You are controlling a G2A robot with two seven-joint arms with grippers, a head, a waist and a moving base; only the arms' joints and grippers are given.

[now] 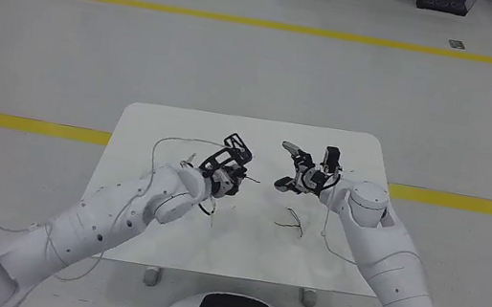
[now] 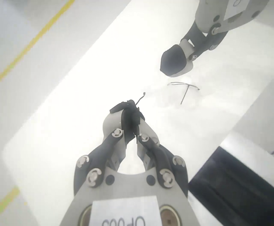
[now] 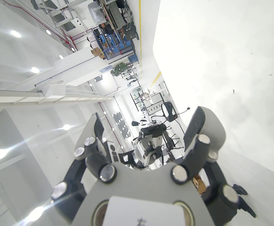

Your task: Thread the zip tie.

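Left gripper (image 2: 131, 119) pinches our zip tie (image 2: 140, 98). Right gripper (image 3: 147, 113) gapes wide. We see a second zip tie (image 2: 184, 88) lying on the surface (image 2: 64, 107).

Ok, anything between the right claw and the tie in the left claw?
Nothing visible. The open right claw faces the tie held by the left claw across a bare gap. A loose tie lies on the table, nearer the robot, off that line.

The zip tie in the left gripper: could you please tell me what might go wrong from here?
Only a short tip of the zip tie pokes past the shut left gripper, so the open right gripper may miss or bend it. A second zip tie lies on the table nearby and could get knocked.
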